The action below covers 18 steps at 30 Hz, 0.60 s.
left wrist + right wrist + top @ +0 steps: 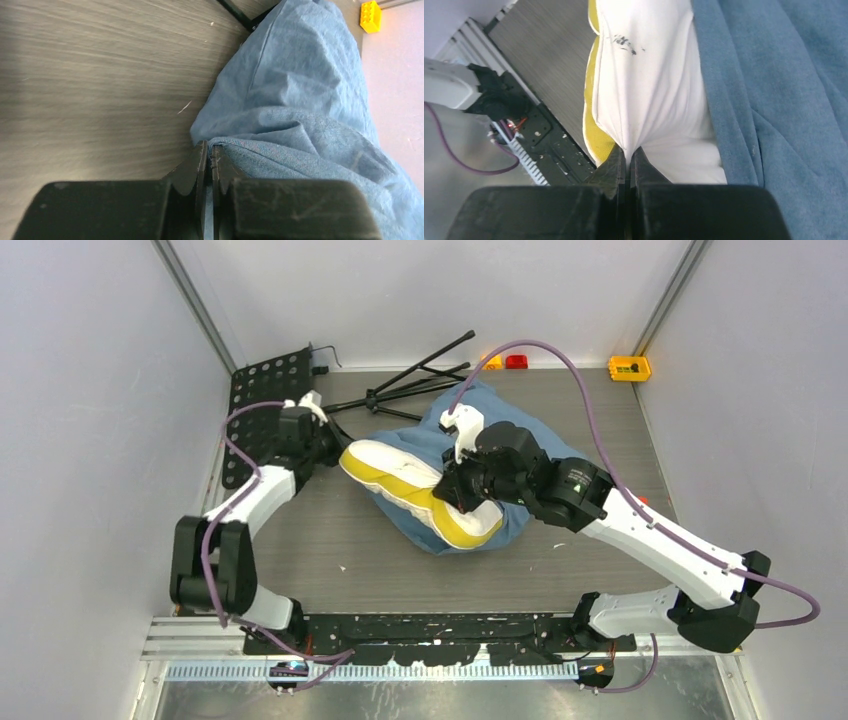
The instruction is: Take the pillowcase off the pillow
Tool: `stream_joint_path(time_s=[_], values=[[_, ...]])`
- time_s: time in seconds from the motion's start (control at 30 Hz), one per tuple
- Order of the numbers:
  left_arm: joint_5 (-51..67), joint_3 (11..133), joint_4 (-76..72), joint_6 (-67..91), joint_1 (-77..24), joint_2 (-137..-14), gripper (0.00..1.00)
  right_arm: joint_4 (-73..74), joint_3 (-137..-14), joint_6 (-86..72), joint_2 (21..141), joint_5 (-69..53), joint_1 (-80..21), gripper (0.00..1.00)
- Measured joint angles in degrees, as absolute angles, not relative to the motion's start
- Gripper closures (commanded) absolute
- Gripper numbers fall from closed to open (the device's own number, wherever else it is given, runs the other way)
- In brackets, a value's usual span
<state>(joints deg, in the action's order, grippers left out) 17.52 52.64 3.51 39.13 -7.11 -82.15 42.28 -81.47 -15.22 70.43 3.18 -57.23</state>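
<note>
Two clenched grippers define the pulling-apart step: the left gripper (209, 150) pinches an edge fold of the pillowcase (300, 100), the right gripper (628, 152) a tuck of the pillow (649, 75). At the middle of the table (330, 550), the pillow lies largely bared, its far side seemingly inside the case. Next, the grips should probably draw apart without slipping.

This is a robotics lab test cell. Plain pale grey wall panels (90, 390) held by aluminium frame posts (195, 300) box in a grey wood-grain worktop (330, 550). Two white-and-black jointed robot arms (250, 502) trailing purple cables (570, 380) are bolted to a black metal mounting rail (440, 625) along the bottom of the frame. A black perforated metal plate (265, 390) lies at upper left, a folded black tripod (415, 380) at top centre, and a yellow plastic building brick (629, 368) at upper right.
</note>
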Motion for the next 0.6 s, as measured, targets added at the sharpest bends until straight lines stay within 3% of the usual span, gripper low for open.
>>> stream_joint_path(time_s=[0.13, 0.23, 0.43, 0.6], values=[[16.9, 52.3, -7.1, 42.9, -10.8, -89.6, 0.96, 41.7, -82.4, -15.9, 70.3, -0.3, -57.2, 1.0], [16.3, 52.3, -13.9, 45.2, -12.9, -94.4, 0.89, 41.3, -83.0, -16.6, 70.1, -2.2, -57.2, 1.0], [17.3, 54.7, -18.1, 46.4, -14.3, -99.2, 0.41, 40.6, -82.9, -17.3, 68.8, -4.4, -57.2, 1.0], [16.9, 62.2, -7.4, 43.5, -12.3, -95.6, 0.24, 36.5, -78.8, -18.9, 68.2, -5.5, -57.3, 0.95]])
